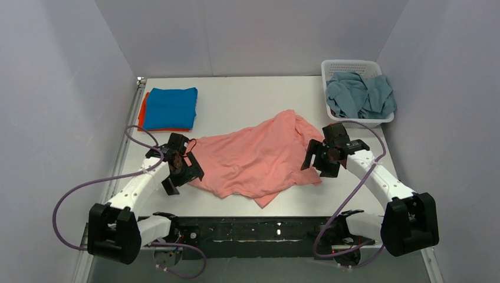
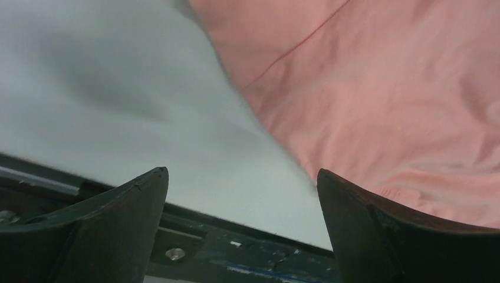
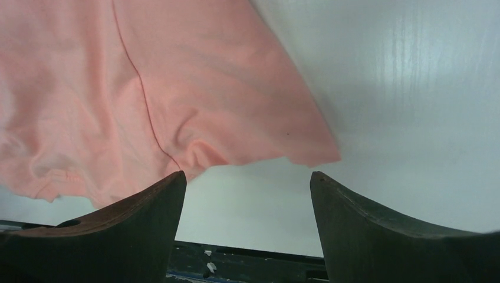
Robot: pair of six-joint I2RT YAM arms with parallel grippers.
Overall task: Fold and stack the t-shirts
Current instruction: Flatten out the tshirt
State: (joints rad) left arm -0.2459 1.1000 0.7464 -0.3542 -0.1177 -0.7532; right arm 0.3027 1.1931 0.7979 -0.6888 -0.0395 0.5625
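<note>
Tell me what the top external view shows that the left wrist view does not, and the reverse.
Only the top external view shows the folded blue t-shirt lying on the orange t-shirt, the grey-blue t-shirt in the white basket, and the right gripper. Only the left wrist view shows a close view of a screw in the dark strip at the edge of the table. Both show the salmon-pink t-shirt, the table and the open left gripper.

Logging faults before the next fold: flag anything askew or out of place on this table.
The salmon-pink t-shirt lies rumpled and diagonal mid-table, unfolded. The grey-blue t-shirt is bunched in the white basket, hanging over its right rim. The blue t-shirt sits folded on the orange t-shirt.
</note>
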